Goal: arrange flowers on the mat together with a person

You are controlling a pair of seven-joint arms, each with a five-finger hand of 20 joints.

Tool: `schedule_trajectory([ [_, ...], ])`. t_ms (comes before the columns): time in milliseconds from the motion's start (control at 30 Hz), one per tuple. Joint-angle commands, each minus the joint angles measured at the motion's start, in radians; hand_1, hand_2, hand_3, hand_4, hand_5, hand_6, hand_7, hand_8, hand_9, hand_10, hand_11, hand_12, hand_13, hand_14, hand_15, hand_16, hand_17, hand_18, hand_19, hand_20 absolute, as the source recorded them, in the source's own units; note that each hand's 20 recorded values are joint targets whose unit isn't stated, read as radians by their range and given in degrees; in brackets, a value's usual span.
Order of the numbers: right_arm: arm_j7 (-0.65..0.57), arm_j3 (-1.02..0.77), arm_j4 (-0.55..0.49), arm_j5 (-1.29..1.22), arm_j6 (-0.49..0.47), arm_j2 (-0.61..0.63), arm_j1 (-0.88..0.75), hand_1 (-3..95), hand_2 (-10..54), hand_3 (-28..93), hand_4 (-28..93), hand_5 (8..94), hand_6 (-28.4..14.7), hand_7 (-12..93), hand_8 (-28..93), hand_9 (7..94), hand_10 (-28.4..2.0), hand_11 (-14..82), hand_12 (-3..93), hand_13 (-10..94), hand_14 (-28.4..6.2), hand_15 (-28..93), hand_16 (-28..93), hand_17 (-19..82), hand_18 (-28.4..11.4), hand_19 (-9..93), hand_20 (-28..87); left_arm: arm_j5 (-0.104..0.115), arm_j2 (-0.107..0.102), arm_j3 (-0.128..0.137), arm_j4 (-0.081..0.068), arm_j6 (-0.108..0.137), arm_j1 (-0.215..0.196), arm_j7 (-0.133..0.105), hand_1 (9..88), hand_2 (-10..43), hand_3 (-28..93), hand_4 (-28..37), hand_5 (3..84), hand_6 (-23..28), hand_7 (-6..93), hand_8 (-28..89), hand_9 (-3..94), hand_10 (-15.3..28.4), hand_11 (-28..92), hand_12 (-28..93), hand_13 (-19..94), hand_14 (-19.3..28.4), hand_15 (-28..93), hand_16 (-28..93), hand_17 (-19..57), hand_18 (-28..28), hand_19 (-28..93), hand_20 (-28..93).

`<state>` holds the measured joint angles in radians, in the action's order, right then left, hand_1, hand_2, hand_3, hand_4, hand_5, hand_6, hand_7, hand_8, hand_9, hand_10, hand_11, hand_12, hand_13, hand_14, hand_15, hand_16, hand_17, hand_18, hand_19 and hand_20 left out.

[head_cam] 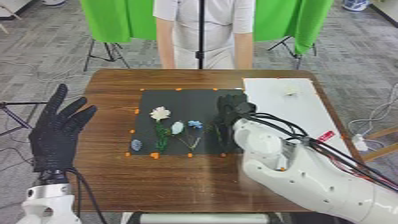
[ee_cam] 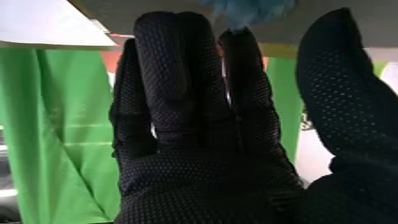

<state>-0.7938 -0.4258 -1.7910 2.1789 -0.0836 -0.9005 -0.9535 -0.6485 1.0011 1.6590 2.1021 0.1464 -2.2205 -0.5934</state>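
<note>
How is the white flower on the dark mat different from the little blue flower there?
The white flower has a larger bloom; the blue flower has a smaller one. Below its bloom the white flower is bushy and green, while the blue flower has only a thin stem. The white flower lies farther left than the blue flower. Both lie on the dark mat.

At the frame's centre the mat [head_cam: 191,97] is black; there the large flower [head_cam: 160,113] is white — its stem [head_cam: 162,138] green — and the small flower [head_cam: 195,124] is blue; the table [head_cam: 195,187] is brown; the upper cloth [head_cam: 115,22], bright green.
</note>
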Motion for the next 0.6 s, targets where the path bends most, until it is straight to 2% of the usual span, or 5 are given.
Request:
schedule_trajectory([
  [33, 0.018, -0.045, -0.071, -0.004, -0.027, 0.013, -0.019, 37.7, -9.5, 72, -28, 57.4, -2.1, 16, -14, 64.4, -16.4, 32.9, 18.0, 60, -12.7, 68, 13, 20, -20.4, 73, 17, 0.004, 0.006, 0.002, 0.007, 0.012, -0.023, 0.006, 22.3, 7.8, 74, -26.0, 29.5, 4.4, 11.8, -9, 35.5, 17.3, 22, 11, 30, 23.5, 44, -6, -4.9, 26.4, 60, 3],
  [167, 0.047, -0.186, -0.163, -0.127, 0.004, 0.041, -0.117, 35.2, -8.0, 70, -26, 56.3, -2.7, 15, -14, 63.8, -16.9, 32.0, 17.6, 59, -13.6, 67, 12, 20, -21.1, 73, 18, -0.004, 0.012, 0.009, 0.010, 0.011, -0.026, 0.016, 22.4, 7.8, 73, -26.0, 29.4, 4.4, 11.8, -9, 35.4, 17.3, 22, 11, 30, 23.6, 44, -6, -4.9, 26.4, 60, 3],
  [333, 0.111, -0.513, -0.285, -0.522, 0.029, 0.031, -0.332, 27.0, 1.0, 68, -26, 55.0, -3.8, 14, -13, 62.2, -18.7, 26.4, 16.2, 56, -16.4, 60, 10, 18, -22.0, 69, 16, -0.017, 0.018, 0.028, 0.022, 0.017, -0.052, 0.026, 22.1, 7.8, 73, -26.2, 29.4, 4.2, 11.8, -9, 35.5, 17.3, 22, 11, 30, 23.9, 43, -6, -5.0, 26.5, 60, 2],
  [500, 0.187, -0.752, -0.350, -0.858, 0.078, 0.011, -0.494, 22.7, 6.1, 66, -24, 53.6, -4.8, 12, -12, 60.7, -20.2, 23.1, 15.6, 55, -18.7, 59, 9, 17, -22.8, 68, 16, -0.036, 0.037, 0.060, 0.031, -0.003, -0.072, 0.051, 21.9, 7.8, 73, -26.5, 29.3, 4.1, 11.6, -9, 35.4, 17.4, 21, 11, 30, 24.1, 43, -6, -4.5, 26.8, 61, 3],
  [600, 0.246, -0.877, -0.359, -1.050, 0.071, -0.010, -0.583, 20.0, 9.1, 65, -23, 52.5, -5.2, 11, -12, 59.2, -21.0, 20.0, 14.8, 53, -20.6, 55, 8, 16, -23.7, 65, 15, -0.045, 0.038, 0.070, 0.040, -0.005, -0.081, 0.058, 21.9, 7.9, 73, -26.6, 29.4, 4.1, 11.3, -9, 35.3, 17.5, 21, 12, 31, 25.1, 48, -5, -2.6, 28.1, 68, 5],
])
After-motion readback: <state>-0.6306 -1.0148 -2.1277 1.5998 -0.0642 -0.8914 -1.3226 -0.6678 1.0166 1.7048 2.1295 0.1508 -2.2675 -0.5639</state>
